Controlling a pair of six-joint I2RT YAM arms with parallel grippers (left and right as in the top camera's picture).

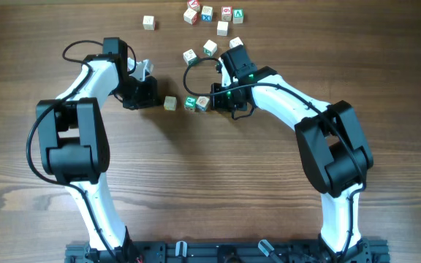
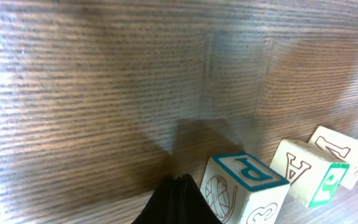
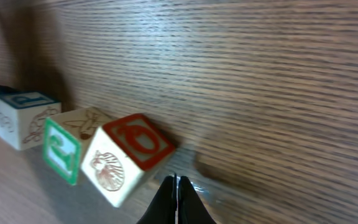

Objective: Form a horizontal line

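Three pale cubes lie in a rough row at mid-table: a blue-marked cube (image 1: 169, 103), a green-marked cube (image 1: 190, 103) and a red-marked cube (image 1: 203, 104). The green and red ones touch; the blue one sits a small gap to their left. My left gripper (image 1: 157, 99) is shut and empty, its tip just left of the blue cube (image 2: 244, 186); its fingers show in the left wrist view (image 2: 179, 190). My right gripper (image 1: 215, 101) is shut and empty, its tip just right of the red cube (image 3: 129, 155); its fingers show in the right wrist view (image 3: 176, 190). The red cube sits turned at an angle.
Several loose cubes lie scattered at the back: one alone (image 1: 148, 23), a cluster (image 1: 207, 12), and three nearer ones (image 1: 189, 56) (image 1: 210, 47) behind the row. A black cable (image 1: 196, 69) loops by the right wrist.
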